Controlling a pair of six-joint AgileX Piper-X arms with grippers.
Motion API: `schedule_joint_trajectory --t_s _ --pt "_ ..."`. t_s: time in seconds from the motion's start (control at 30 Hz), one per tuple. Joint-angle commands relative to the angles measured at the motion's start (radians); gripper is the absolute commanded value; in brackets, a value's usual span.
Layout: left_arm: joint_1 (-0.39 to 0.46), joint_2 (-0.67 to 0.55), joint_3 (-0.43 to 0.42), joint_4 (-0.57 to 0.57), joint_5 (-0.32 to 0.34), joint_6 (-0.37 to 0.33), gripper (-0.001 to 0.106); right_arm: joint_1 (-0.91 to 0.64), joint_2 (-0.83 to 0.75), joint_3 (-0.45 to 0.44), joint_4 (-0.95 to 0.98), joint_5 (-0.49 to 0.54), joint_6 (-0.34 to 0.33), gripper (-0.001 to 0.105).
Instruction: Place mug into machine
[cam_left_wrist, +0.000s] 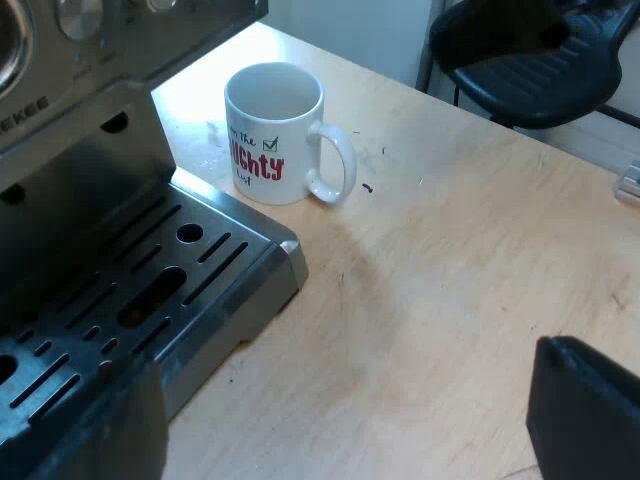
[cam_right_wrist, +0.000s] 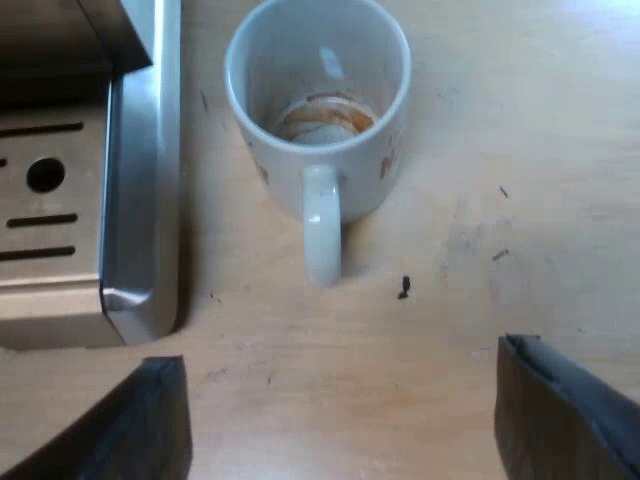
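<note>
My right tool (cam_right_wrist: 335, 425), spread, is hovering near the handle (cam_right_wrist: 322, 235) of the mug (cam_right_wrist: 320, 110); I am judging it rigid, slippery, breakable: grip there.

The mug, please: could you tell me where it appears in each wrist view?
Left wrist view: mug upright on the table, beside the drip tray.
Right wrist view: mug seen from above, beside the same drip tray.
Shared landmark: the tray's rounded metal corner.

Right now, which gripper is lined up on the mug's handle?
The right gripper: the mug has its handle pointing straight into the gap between that gripper's open fingers. The left gripper faces the mug side-on, handle pointing across.
</note>
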Motion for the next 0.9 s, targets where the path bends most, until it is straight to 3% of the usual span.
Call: schedule_joint_trajectory --t_s 0.03,0.73,0.9 --pt "-0.003 -0.002 -0.011 -0.001 -0.006 -0.001 0.081 0.000 0.038 -0.009 -0.045 0.000 0.000 0.064" --pt "-0.003 -0.002 -0.011 0.052 -0.003 -0.001 0.081 -0.013 0.346 -0.009 -0.272 -0.003 0.000 0.064" --pt "-0.003 -0.002 -0.011 0.052 -0.003 -0.001 0.081 -0.062 0.388 -0.009 -0.291 -0.056 -0.002 0.064"
